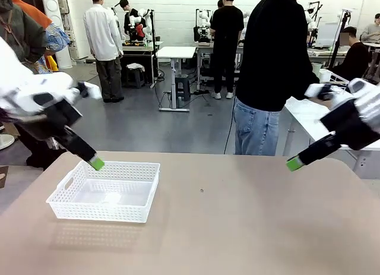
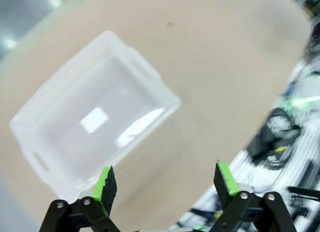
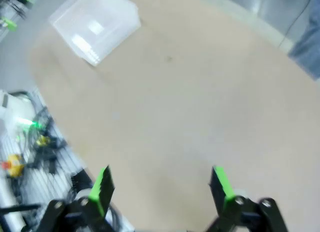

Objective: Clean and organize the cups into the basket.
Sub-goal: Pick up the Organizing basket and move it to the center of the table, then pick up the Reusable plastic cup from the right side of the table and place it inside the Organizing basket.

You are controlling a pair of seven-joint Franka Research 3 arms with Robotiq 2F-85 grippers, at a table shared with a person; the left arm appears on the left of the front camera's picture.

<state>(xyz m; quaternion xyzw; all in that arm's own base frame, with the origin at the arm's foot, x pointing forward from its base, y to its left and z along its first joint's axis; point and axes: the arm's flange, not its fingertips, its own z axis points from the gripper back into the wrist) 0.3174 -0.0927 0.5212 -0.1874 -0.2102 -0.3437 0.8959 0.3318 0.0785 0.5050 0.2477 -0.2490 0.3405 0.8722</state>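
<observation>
The basket (image 1: 98,212) sits empty on the bench (image 1: 237,227), ready for filling. The left pincer (image 1: 95,163) and right pincer (image 1: 294,163) hover wide open, holding nothing.

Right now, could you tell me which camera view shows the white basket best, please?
The front view: the basket is sharp, its lattice sides and handle cutout readable. The left wrist view shows it larger but blurred; the right wrist view, small and blurred.

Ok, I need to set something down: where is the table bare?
Bare tabletop from the basket rightward to the right gripper, and along the near edge. The basket holds nothing. Tightest: its far rim, by the left gripper.
</observation>
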